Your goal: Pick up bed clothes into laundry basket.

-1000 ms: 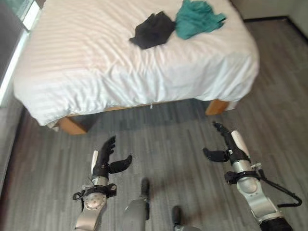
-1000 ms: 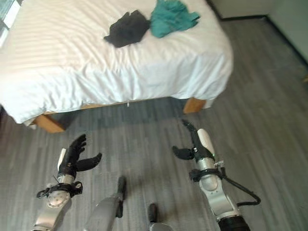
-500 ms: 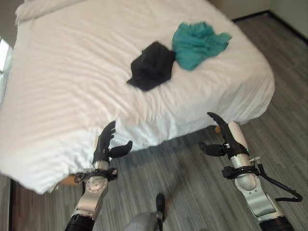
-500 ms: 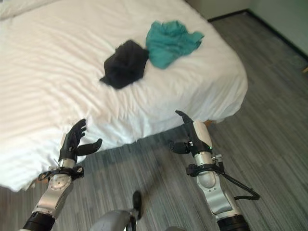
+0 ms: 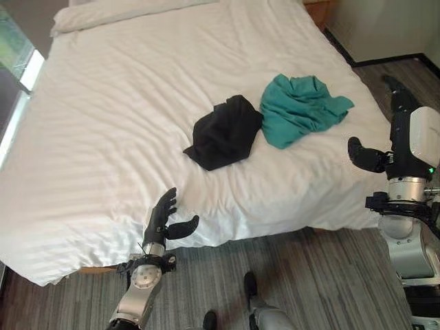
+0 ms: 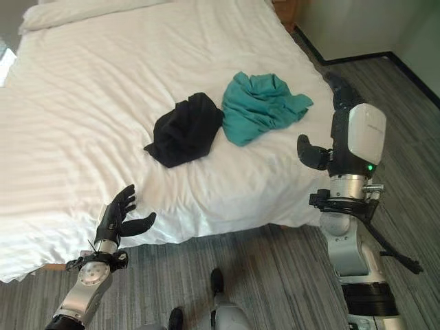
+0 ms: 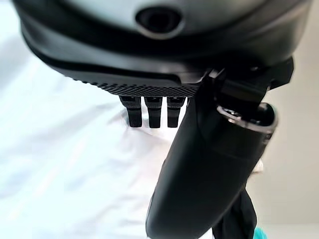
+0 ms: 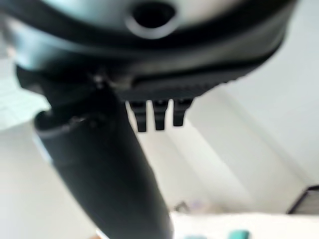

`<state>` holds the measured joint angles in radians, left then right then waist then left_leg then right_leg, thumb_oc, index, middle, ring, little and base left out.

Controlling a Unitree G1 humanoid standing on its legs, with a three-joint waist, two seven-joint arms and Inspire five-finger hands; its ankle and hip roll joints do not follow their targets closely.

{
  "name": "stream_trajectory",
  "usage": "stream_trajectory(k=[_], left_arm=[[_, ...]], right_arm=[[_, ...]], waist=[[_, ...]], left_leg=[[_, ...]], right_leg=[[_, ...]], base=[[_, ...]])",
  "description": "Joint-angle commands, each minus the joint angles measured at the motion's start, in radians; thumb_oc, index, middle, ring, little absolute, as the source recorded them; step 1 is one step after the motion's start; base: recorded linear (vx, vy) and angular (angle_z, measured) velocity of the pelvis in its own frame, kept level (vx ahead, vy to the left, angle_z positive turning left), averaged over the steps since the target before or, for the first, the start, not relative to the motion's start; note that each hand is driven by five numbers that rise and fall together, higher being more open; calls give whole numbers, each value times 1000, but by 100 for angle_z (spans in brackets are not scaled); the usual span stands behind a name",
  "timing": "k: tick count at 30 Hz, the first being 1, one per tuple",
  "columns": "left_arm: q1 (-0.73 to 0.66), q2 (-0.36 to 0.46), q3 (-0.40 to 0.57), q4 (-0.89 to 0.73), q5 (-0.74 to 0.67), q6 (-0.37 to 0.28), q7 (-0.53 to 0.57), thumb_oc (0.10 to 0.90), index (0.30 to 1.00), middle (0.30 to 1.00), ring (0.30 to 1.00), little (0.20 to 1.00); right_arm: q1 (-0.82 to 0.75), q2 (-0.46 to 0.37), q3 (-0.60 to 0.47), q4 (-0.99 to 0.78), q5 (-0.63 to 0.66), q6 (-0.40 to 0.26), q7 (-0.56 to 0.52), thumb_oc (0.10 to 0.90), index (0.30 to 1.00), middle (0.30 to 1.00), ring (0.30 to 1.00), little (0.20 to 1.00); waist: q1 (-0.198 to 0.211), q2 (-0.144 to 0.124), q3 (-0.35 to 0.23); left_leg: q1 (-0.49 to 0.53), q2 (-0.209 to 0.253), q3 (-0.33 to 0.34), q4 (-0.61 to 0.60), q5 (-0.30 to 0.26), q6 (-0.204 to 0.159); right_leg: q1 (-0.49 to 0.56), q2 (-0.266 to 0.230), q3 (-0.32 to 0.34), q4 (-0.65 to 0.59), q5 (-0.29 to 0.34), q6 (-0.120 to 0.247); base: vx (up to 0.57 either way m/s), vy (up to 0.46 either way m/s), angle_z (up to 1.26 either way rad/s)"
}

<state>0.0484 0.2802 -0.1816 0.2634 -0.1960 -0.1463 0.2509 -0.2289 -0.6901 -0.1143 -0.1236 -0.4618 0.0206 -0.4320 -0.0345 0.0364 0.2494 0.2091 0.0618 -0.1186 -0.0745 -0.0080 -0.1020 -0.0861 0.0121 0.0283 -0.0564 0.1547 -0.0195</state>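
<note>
Black garment (image 5: pixel 224 130) bunched in a heap near the middle of the bed (image 5: pixel 103 124), on the white sheet; teal garment (image 5: pixel 299 108) crumpled just beside it toward the robot's right, the two edges touching or nearly so, hard to tell which; both lying free, held by nothing.

Left robot hand (image 5: pixel 162 221) raised at the bed's near edge, below and to the left of the black garment and well apart from it; fingers straight and spread upward, thumb out to the side, nothing in its grasp; in the left wrist view the same left robot hand (image 7: pixel 209 164) seen with fingers (image 7: pixel 152 110) extended over the white sheet, a sliver of black and teal cloth showing past the thumb.

Right robot hand (image 6: pixel 338 130) lifted beside the bed's right edge, level with the teal garment and near it but not touching; fingers stretched up, thumb held apart toward the bed, empty; right wrist view confirming straight fingers (image 8: pixel 158 113) with pale wall behind.

White pillow (image 5: pixel 124 15) lying across the head of the bed at the far end; grey wood-pattern floor (image 6: pixel 275 275) around the bed's foot and right side.
</note>
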Motion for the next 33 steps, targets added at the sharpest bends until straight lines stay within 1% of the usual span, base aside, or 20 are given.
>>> stream_trajectory(k=[1, 2, 3, 4, 6, 8, 10, 11, 12, 13, 14, 16, 18, 21, 22, 25, 29, 30, 32, 33], left_arm=[[28, 10, 59, -118, -33, -95, 13, 800, 900, 900, 900, 900], [39, 5, 62, -114, -41, -97, 9, 800, 900, 900, 900, 900], [55, -3, 55, -102, -60, -94, -1, 800, 900, 900, 900, 900], [55, -5, 56, -102, -60, -94, -1, 800, 900, 900, 900, 900], [60, -10, 48, -96, -82, -94, -7, 800, 900, 900, 900, 900], [64, -6, 37, -92, -109, -96, -14, 800, 900, 900, 900, 900], [64, 3, 20, -78, -125, -87, -32, 800, 900, 900, 900, 900], [69, 8, 11, -74, -131, -84, -36, 800, 900, 900, 900, 900], [80, 21, 0, -60, -130, -81, -38, 800, 900, 900, 900, 900], [91, 33, -9, -49, -124, -82, -39, 800, 900, 900, 900, 900], [97, 39, -9, -49, -121, -77, -44, 800, 900, 900, 900, 900], [94, 47, -17, -46, -147, -76, -50, 800, 900, 900, 900, 900], [85, 46, -28, -36, -148, -78, -60, 800, 900, 900, 900, 900], [56, 67, -45, -32, -169, -93, -68, 800, 900, 900, 900, 900], [33, 77, -48, -26, -172, -101, -69, 800, 900, 900, 900, 900], [14, 80, -56, -22, -182, -109, -76, 800, 900, 900, 900, 900], [-19, 84, -90, 15, -191, -124, -83, 800, 900, 900, 900, 900], [-22, 72, -92, 47, -217, -126, -84, 800, 900, 900, 900, 900], [-27, 62, -95, 79, -231, -123, -88, 800, 900, 900, 900, 900], [-33, 41, -105, 180, -254, -105, -101, 800, 900, 900, 900, 900]], right_arm=[[-118, -63, -76, -172, -42, -49, -101, 800, 900, 900, 900, 900], [-135, -74, -69, -166, -37, -48, -104, 800, 900, 900, 900, 900], [-169, -114, -57, -146, -38, -36, -98, 800, 900, 900, 900, 900], [-174, -117, -53, -142, -37, -37, -99, 800, 900, 900, 900, 900], [-197, -175, -37, -90, -35, -16, -96, 800, 900, 900, 900, 900], [-248, -273, 4, 33, -28, 20, -97, 800, 900, 900, 900, 900], [-292, -365, 52, 176, 13, 48, -87, 800, 900, 900, 900, 900], [-323, -403, 89, 242, 24, 58, -79, 800, 900, 900, 900, 900], [-371, -460, 140, 351, 43, 68, -69, 800, 900, 900, 900, 900], [-401, -481, 189, 422, 36, 82, -64, 800, 900, 900, 900, 900], [-401, -487, 185, 487, 42, 88, -60, 800, 900, 900, 900, 900], [-458, -504, 241, 546, 55, 100, -46, 800, 900, 900, 900, 900], [-501, -495, 260, 594, 81, 98, -50, 800, 900, 900, 900, 900], [-619, -490, 364, 701, 101, 91, -54, 800, 900, 900, 900, 900], [-681, -485, 434, 747, 100, 79, -43, 800, 900, 900, 900, 900], [-728, -498, 496, 813, 89, 74, -26, 800, 900, 900, 900, 900], [-836, -534, 604, 955, 104, 59, -10, 800, 900, 900, 900, 900], [-862, -534, 616, 1021, 139, 53, -10, 800, 900, 900, 900, 900], [-862, -528, 612, 1056, 167, 44, -7, 800, 900, 900, 900, 900], [-870, -519, 620, 1138, 221, 36, 20, 618, 627, 627, 627, 627]], waist=[[12, -2, -97], [13, 5, -100], [30, 6, -100], [23, 7, -98], [39, -8, -89], [53, -36, -77], [80, -54, -78], [92, -55, -81], [119, -46, -81], [130, -33, -84], [128, -25, -76], [126, -21, -76], [127, -16, -79], [138, -22, -67], [146, -30, -61], [150, -42, -65], [157, -56, -39], [166, -58, -25], [168, -56, -19], [176, -59, -6]], left_leg=[[11, 29, -3, 11, -28, -31], [4, 41, -7, 38, -10, -46], [-31, 54, 0, 128, 42, -73], [-37, 52, -7, 139, 38, -73], [-80, 41, 14, 229, 82, -85], [-142, 32, 76, 279, 77, -61], [-169, 9, 124, 215, 1, -29], [-176, -5, 130, 169, -16, -21], [-221, -22, 117, 83, 32, -25], [-213, -17, 109, 16, 38, -23], [-217, -8, 120, 8, 67, -24], [-208, -13, 98, -10, 55, -14], [-219, -18, 109, -13, 52, -19], [-252, -17, 116, -13, 55, -23], [-292, -17, 122, -13, 55, -23], [-348, -20, 126, -13, 58, -27], [-453, -23, 120, -13, 78, -38], [-497, -25, 118, -13, 89, -46], [-525, -26, 119, -13, 94, -48], [-551, -28, 117, -13, 101, -53]], right_leg=[[-16, -69, 76, 66, -62, 136], [11, -71, 64, 52, -70, 130], [60, -76, 37, 25, -93, 118], [65, -78, 31, 19, -91, 118], [103, -93, 7, 9, -104, 105], [138, -124, -17, 1, -121, 102], [177, -143, -33, -15, -148, 111], [188, -143, -35, -17, -158, 115], [212, -135, -34, -24, -177, 119], [222, -120, -34, -24, -202, 121], [229, -110, -44, -23, -210, 116], [217, -100, -37, -22, -207, 111], [203, -105, -35, -27, -203, 114], [151, -107, -32, -31, -188, 124], [93, -106, -28, -31, -174, 131], [26, -106, -32, -31, -157, 138], [-77, -103, -35, -31, -138, 145], [-114, -102, -40, -31, -132, 146], [-137, -102, -42, -31, -130, 148], [-158, -101, -48, -31, -130, 150]], base=[[155, -160, 1], [185, -224, 3], [121, -170, 7], [121, -172, 21], [112, -179, 30], [174, -162, 52], [269, -89, 52], [362, -28, 37], [348, 2, 33], [310, -10, 17], [169, -40, 5], [141, 8, -2], [72, 55, -18], [-31, 12, -25], [-135, -18, -24], [-49, -20, -12], [-44, -11, 21], [-58, -4, 37], [-62, -8, 23], [-53, 1, 6]])
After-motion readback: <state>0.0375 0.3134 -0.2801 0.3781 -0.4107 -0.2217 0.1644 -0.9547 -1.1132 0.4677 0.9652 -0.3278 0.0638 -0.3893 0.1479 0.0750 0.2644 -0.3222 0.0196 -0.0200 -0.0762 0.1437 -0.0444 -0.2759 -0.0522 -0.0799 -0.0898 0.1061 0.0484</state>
